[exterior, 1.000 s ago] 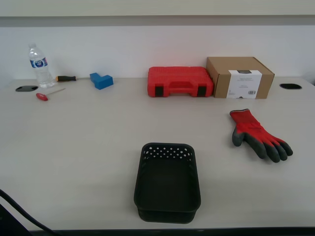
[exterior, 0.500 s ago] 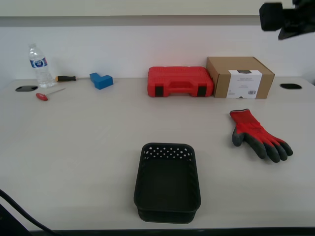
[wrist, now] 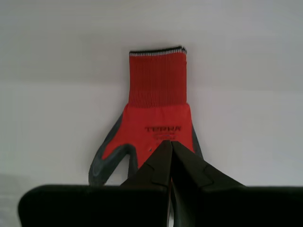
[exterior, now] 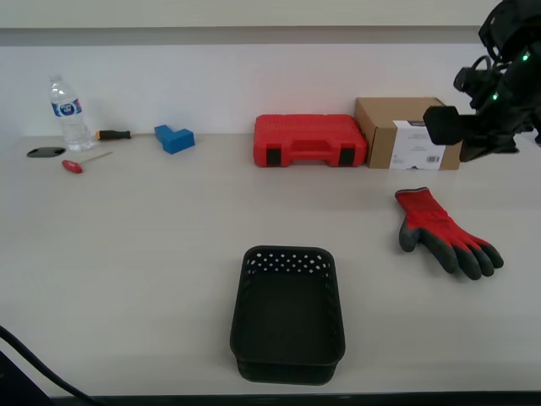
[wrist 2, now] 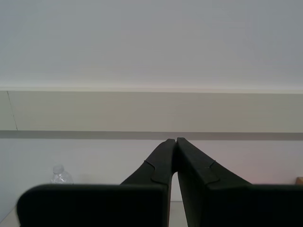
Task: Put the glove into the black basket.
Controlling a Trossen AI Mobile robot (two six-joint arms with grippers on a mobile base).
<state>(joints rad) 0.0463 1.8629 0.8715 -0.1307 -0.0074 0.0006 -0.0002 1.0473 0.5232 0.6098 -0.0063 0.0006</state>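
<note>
The red glove (exterior: 444, 230) with dark grey palm and fingertips lies flat on the table at the exterior view's right. The black basket (exterior: 287, 260) stands empty at the front middle, well apart from the glove. My first gripper (exterior: 441, 127) hangs in the air above and behind the glove. In the first wrist view its jaws (wrist: 169, 144) are shut and empty, above the glove (wrist: 158, 109), cuff pointing away. My second gripper (wrist 2: 175, 140) is shut and empty, facing the back wall; it is out of the exterior view.
A red plastic tool case (exterior: 309, 140) and a cardboard box (exterior: 397, 131) stand at the back, behind the glove. A water bottle (exterior: 68, 114), a blue block (exterior: 174, 138) and two screwdrivers (exterior: 83, 161) lie at the back left.
An arm has come in from the upper right of the exterior view and dropped lower, toward the space above the glove. The glove and basket have not moved.
</note>
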